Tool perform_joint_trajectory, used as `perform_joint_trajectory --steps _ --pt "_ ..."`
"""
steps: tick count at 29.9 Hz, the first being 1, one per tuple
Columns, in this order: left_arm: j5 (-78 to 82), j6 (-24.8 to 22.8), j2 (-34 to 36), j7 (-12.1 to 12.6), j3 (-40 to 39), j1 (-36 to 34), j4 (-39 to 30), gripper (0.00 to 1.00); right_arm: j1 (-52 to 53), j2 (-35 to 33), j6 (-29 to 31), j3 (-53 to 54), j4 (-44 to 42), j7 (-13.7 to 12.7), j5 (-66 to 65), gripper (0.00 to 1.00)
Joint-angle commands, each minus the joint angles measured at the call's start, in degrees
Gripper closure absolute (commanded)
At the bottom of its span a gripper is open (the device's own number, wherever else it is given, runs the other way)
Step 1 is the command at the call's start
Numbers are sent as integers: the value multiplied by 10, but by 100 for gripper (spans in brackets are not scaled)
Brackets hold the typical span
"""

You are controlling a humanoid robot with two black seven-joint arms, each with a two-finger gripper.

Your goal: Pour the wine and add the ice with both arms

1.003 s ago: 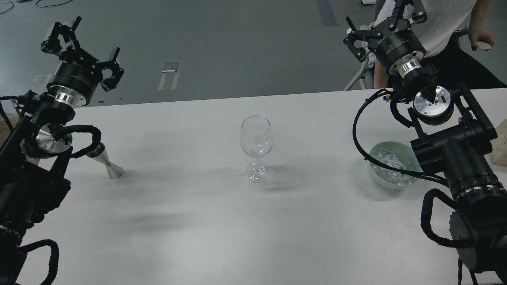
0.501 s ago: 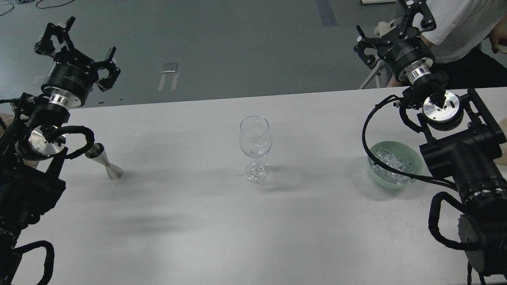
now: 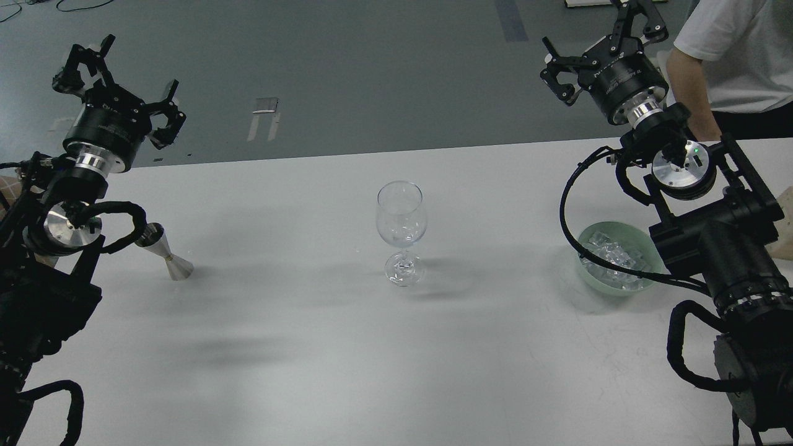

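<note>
A clear stemmed wine glass [image 3: 401, 230] stands upright at the middle of the white table [image 3: 310, 347]. A small steel jigger [image 3: 165, 252] stands at the left, partly behind my left arm's cable. A pale green bowl [image 3: 587, 275] at the right holds a heap of clear ice cubes [image 3: 610, 259]. My left gripper [image 3: 114, 80] is raised beyond the table's far left edge, claws spread and empty. My right gripper [image 3: 598, 46] is raised at the far right, above and behind the bowl, claws spread and empty.
A person in a white shirt [image 3: 731, 56] stands behind the table at the far right, close to my right gripper. Beyond the table's far edge is grey floor [image 3: 347, 74]. A pale block [image 3: 785, 217] sits at the right edge.
My left gripper has drifted slightly left and lower. My right gripper shifted slightly right, then back left, ending slightly lower. The person moved to the right.
</note>
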Motion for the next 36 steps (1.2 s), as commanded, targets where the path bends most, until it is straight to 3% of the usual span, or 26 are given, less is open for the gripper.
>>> perform_joint_trajectory --steps 1,5,8,10,14,18,22,26,32,36 --pt "-12 -2 46 10 2 55 -60 1 -7 -3 1 1 14 1 2 0" --pt "-61 -2 65 19 -14 103 -110 1 -26 -2 5 1 28 2 3 0" --pt "-110 -1 78 50 -23 129 -128 1 -35 -1 11 1 34 2 3 0" --pt "-155 5 93 83 -44 157 -166 1 -42 -1 12 1 44 2 3 0" --pt "-180 22 108 99 -81 215 -215 1 -47 -2 12 2 46 2 3 0" --pt "-221 20 109 126 -158 329 -281 1 -58 -2 12 2 47 2 3 0" --pt "-252 5 87 129 -212 414 -289 2 -61 -2 12 2 47 2 3 0" --pt "-253 -43 36 130 -276 494 -288 2 -66 -2 12 2 48 2 3 0" --pt "-253 -51 -11 147 -273 521 -289 2 -70 2 12 0 48 2 1 0" --pt "-247 -51 -60 141 -274 524 -287 2 -72 8 11 0 48 2 0 0"
